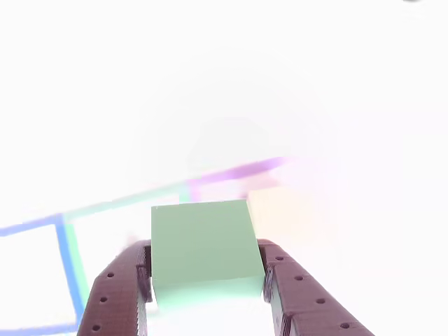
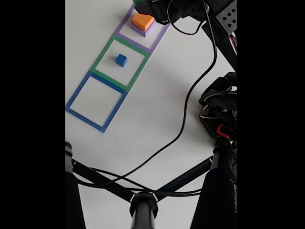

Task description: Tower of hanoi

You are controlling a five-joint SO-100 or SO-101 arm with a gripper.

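Brown fingers [image 1: 115,294] of the gripper [image 1: 207,294] pinch the green cube [image 1: 203,248] on both sides, apparently above the washed-out table [image 1: 210,84].

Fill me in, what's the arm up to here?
It's mid-move in a cube-stacking game. The gripper is shut on the green cube, seen close up in the other view. In the fixed view, the orange cube sits on a purple cube inside the purple square outline, the blue cube sits in the green outline, and the blue outline holds nothing.
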